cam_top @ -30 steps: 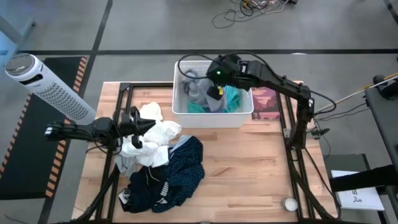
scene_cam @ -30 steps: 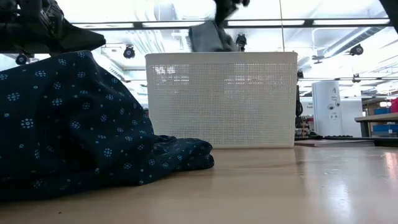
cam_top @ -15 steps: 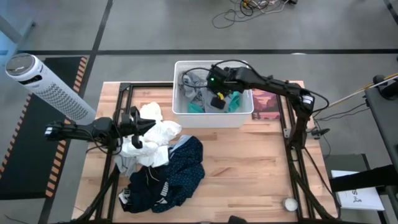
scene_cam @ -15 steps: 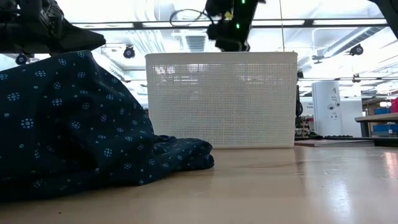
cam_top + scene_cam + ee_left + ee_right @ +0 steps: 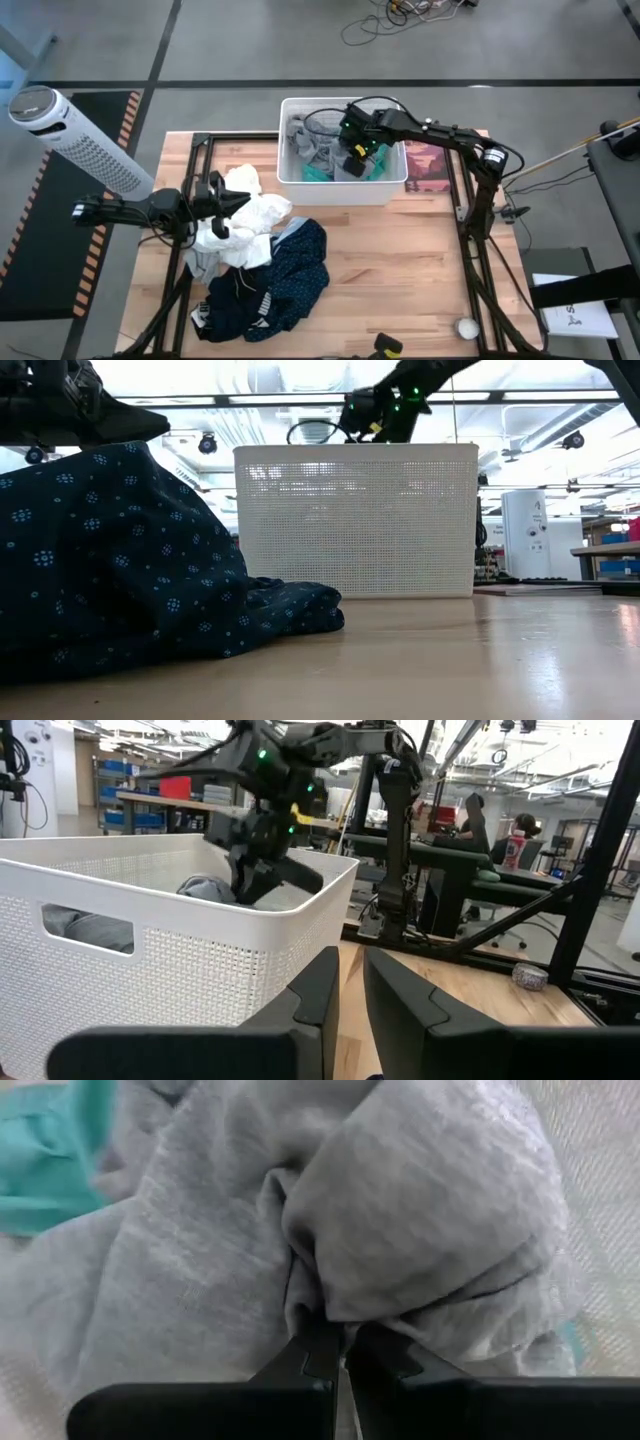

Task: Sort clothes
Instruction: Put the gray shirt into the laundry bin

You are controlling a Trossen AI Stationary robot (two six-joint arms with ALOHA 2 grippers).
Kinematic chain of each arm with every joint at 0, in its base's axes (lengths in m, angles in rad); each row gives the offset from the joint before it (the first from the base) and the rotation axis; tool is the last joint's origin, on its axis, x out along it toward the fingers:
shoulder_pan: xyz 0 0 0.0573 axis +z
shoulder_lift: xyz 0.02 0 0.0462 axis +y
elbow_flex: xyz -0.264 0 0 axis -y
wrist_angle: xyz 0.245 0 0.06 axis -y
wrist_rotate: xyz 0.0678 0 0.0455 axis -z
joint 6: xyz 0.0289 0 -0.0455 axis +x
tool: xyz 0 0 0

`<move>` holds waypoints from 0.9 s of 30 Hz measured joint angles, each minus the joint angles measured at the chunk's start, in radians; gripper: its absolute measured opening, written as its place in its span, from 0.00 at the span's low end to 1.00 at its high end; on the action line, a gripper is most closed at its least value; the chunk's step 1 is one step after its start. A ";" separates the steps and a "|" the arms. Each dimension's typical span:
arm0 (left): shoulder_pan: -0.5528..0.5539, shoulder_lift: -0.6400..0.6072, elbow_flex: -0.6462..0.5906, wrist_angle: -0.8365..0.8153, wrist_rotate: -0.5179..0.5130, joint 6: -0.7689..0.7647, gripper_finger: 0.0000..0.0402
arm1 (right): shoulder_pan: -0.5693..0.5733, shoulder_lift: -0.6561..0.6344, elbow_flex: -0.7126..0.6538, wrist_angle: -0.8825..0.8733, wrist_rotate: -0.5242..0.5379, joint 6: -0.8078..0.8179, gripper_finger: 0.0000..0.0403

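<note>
A white basket (image 5: 340, 190) stands at the table's far middle and holds a grey garment (image 5: 315, 148) and a teal one (image 5: 378, 158). My right gripper (image 5: 352, 158) reaches down into the basket and is shut on the grey garment (image 5: 400, 1210). White garments (image 5: 250, 215) and a dark navy dotted garment (image 5: 285, 280) lie heaped on the table's left half. My left gripper (image 5: 225, 200) hovers level over the white garments; in its wrist view (image 5: 352, 982) its fingers stand shut with nothing between them. My right gripper pinches a fold of the grey garment (image 5: 318, 1308) between its two fingertips. The fingers come from above, slanting down into the basket. The garment lies bunched inside the basket on the other clothes, slack around the fingers.
A white perforated cylinder (image 5: 80, 140) lies off the table's far left corner. A reddish flat piece (image 5: 428, 165) lies right of the basket. A small round object (image 5: 466, 327) sits at the near right. Bare wood shows on the table's right half. People sit in the room beyond (image 5: 480, 815).
My right gripper has gone down from above the basket's rim into the basket, still shut on the grey garment. The garment, which hung above the rim, now lies inside the basket.
</note>
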 joint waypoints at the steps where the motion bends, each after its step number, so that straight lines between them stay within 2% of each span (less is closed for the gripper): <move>1: 0.000 0.000 0.000 0.000 0.000 0.000 0.09 | -0.008 0.000 -0.010 0.000 -0.004 0.008 0.00; 16: 0.000 0.000 0.000 -0.001 0.000 0.000 0.09 | -0.035 0.013 -0.128 0.007 -0.016 0.020 0.00; 21: 0.000 0.000 0.000 -0.001 0.000 0.000 0.09 | -0.035 0.009 -0.089 -0.047 -0.015 0.028 0.03; 27: 0.000 0.000 0.000 -0.001 0.000 0.000 0.09 | -0.032 0.006 0.034 -0.150 -0.015 0.038 0.13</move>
